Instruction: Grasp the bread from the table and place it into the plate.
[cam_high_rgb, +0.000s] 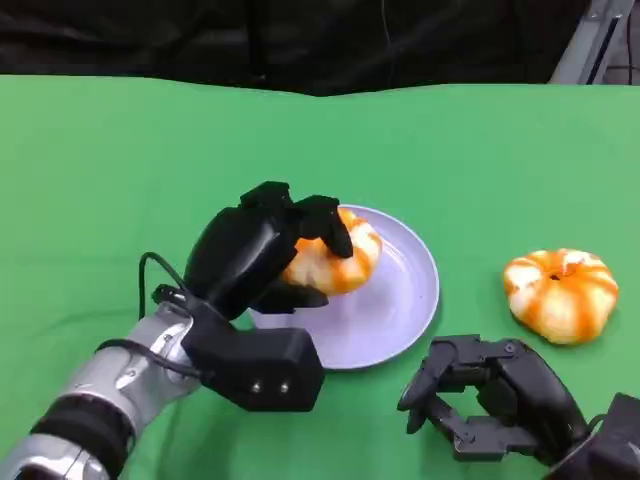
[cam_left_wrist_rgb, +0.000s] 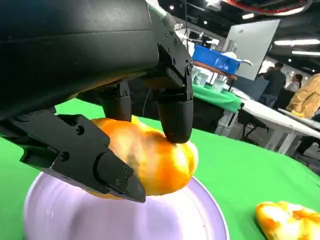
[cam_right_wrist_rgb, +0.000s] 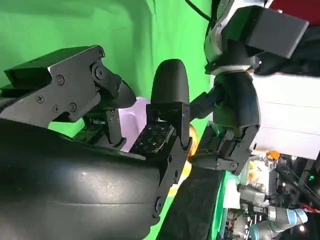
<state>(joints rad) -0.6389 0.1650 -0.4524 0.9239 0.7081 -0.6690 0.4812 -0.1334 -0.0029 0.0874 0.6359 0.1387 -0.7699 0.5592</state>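
In the head view, the left hand (cam_high_rgb: 262, 250) grips the orange glazed bread roll (cam_high_rgb: 340, 262) over the lavender round plate (cam_high_rgb: 400, 310) mid-frame; letting go early could roll it off. The right hand (cam_high_rgb: 490, 398) rests empty, fingers loosely curled, lower right. In the left wrist view, fingers (cam_left_wrist_rgb: 175, 107) pinch the roll just above the plate, so they might drag it.

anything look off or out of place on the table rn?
Nothing stands out. The left robot hand holds one bread over the plate; a second bread sits intact on the green table, right of the plate. No spills or damage.
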